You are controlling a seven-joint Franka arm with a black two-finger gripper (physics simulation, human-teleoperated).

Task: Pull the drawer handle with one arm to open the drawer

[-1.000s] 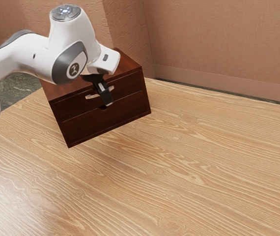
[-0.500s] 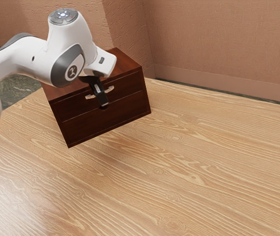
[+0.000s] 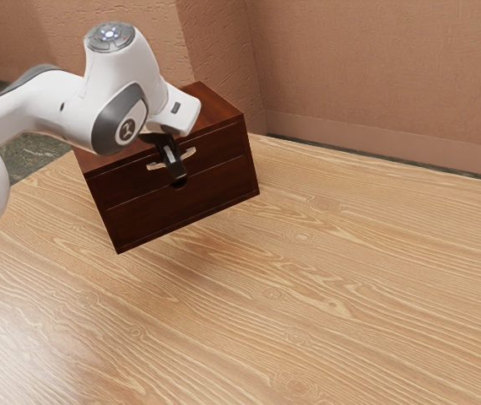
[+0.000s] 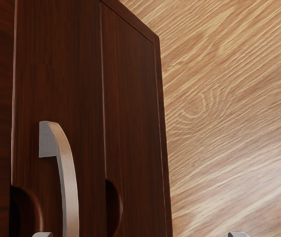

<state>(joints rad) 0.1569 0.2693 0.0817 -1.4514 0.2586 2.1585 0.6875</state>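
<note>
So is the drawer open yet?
Not yet. Done: the gripper is right at the upper drawer's handle. In hand: getting hold of that handle. Left: the pull itself, since the drawer front sits flush with the cabinet, shut.

Dark wood drawer (image 3: pixel 219 145) shut, flush; pale curved handle (image 3: pixel 190 153) horizontal on front.
</note>
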